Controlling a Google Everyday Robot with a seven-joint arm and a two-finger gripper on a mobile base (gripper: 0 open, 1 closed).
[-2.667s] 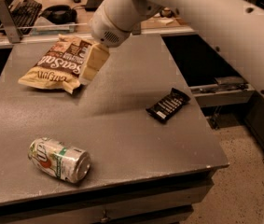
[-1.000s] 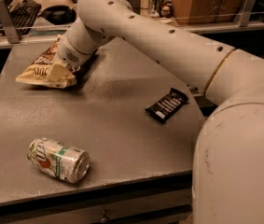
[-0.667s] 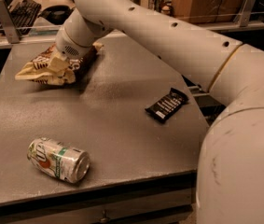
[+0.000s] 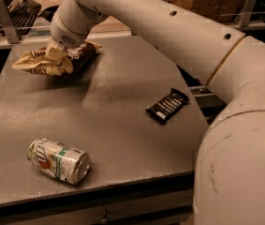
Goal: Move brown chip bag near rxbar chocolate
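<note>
Grey table (image 4: pixel 122 125) | jaws far-left, clamped on brown chip bag (image 4: pixel 37 63) | bag now lifted, crumpled

Arm (image 4: pixel 169 27): smooth off-white tubular shell in thick rounded links, joined by thin dark seams. Small dark round holes dot the upper link, and faint grey scuffs mark the nearest, widest link. Wrist housing (image 4: pixel 71 25): rounded, with a patch of fine perforations. Gripper (image 4: pixel 57 55): upper left of view, directly below the housing.
</note>
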